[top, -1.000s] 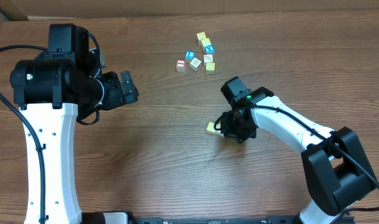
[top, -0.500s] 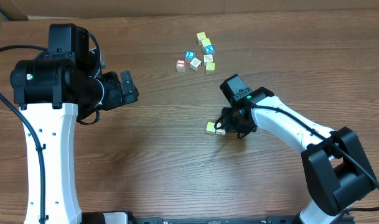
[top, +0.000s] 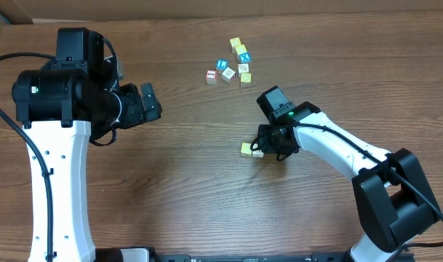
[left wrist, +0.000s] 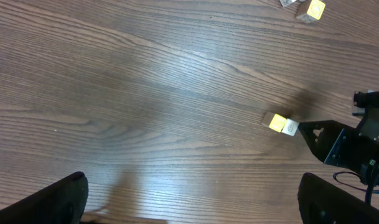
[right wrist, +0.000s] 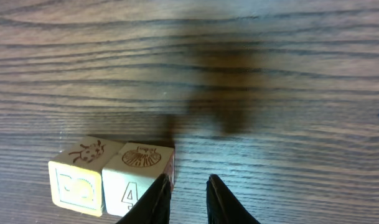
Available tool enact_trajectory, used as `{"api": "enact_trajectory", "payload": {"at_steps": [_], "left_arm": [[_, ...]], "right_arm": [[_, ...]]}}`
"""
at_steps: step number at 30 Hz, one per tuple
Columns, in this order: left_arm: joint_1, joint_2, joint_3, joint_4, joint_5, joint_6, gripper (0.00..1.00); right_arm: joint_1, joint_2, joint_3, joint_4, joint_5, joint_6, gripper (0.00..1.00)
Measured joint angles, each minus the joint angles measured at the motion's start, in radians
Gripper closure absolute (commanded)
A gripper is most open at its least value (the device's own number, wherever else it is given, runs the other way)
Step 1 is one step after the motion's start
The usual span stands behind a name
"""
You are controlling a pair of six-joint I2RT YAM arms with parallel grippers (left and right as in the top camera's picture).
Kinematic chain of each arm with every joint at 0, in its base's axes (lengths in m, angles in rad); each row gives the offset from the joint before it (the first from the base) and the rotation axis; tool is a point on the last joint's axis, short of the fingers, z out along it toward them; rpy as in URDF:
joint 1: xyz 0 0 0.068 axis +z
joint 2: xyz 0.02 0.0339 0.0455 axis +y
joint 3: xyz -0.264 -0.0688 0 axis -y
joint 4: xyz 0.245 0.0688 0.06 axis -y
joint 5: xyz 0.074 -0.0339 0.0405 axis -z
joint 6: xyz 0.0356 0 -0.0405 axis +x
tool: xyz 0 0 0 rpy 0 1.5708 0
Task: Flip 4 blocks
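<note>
- Hovering right claw (right wrist: 184, 198) nearly pressed together, pinching nothing, just beside white block (right wrist: 138, 180), probably for tipping it.
- Keeping left claw (left wrist: 192, 199) spread, well apart from that block.

Yellow block (right wrist: 77, 183); cream block (right wrist: 137, 180), numeral 4; brown woodgrain table (right wrist: 289, 74).

Even bright overhead light, soft glare on table (left wrist: 177, 180) — blurred dark shadow in wrist view, sharp focus
</note>
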State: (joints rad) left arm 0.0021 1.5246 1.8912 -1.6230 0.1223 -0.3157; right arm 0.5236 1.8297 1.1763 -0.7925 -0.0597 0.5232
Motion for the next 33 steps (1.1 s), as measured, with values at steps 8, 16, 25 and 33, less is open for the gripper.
{"api": "enact_trajectory", "payload": {"at_steps": [8,16,25,33], "left_arm": [[0.000,0.000,0.000,0.000,0.000,0.000,0.00],[0.000,0.000,0.000,0.000,0.000,0.000,0.00],[0.000,0.000,0.000,0.000,0.000,0.000,0.00],[0.000,0.000,0.000,0.000,0.000,0.000,0.01]], "right_arm": [[0.000,0.000,0.000,0.004,-0.029,0.000,0.78],[-0.002,0.000,0.008,-0.002,-0.010,-0.029,0.76],[-0.050,-0.001,0.199,-0.025,-0.001,-0.117,0.33],[-0.203,-0.004,0.208,0.034,0.106,-0.135,0.00]]}}
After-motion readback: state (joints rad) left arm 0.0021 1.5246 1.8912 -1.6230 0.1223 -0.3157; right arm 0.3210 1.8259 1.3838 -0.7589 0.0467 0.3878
